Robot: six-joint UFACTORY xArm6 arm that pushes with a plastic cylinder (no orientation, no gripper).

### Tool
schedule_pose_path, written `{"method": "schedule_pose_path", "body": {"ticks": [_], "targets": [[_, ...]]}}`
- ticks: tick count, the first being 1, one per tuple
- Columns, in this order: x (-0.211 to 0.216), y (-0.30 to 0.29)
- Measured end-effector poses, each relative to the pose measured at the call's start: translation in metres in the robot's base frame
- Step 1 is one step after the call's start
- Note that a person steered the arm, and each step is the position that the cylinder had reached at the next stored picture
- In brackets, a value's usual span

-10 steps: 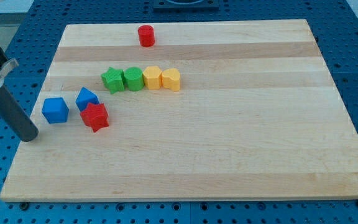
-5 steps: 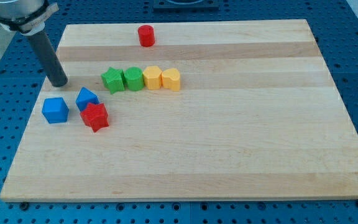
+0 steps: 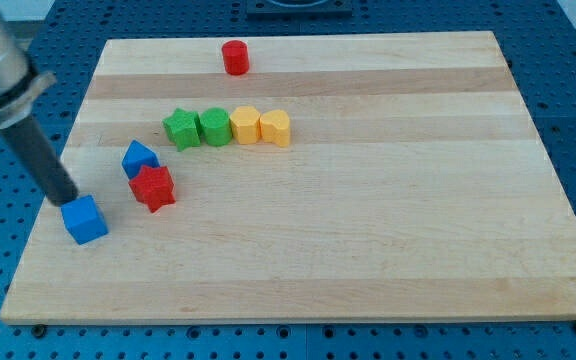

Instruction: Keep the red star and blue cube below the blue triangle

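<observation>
My tip [image 3: 67, 199], the lower end of the straight dark rod, carries no jaws and holds nothing; it rests on the pale wooden board [image 3: 368, 240] touching the upper left edge of the blue cube [image 3: 86, 219]. The blue triangle block [image 3: 139, 158] sits up and to the view's right of the cube, with the red star [image 3: 153, 187] just below it, touching. Farther toward the view's top runs a row: green star [image 3: 180, 129], green block [image 3: 213, 127], yellow block [image 3: 245, 124], yellow block [image 3: 275, 128]. A red cylinder [image 3: 234, 57] stands near the top edge. No writing is readable.
</observation>
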State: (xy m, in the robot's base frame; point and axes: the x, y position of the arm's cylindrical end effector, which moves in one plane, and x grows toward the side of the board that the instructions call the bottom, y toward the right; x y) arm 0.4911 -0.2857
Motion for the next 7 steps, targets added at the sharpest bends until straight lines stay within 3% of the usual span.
{"method": "schedule_pose_path", "body": {"ticks": [2,4,6,7], "targets": [[0.067,0.003],[0.049,0.085],[0.07,0.041],[0.037,0.017]]}}
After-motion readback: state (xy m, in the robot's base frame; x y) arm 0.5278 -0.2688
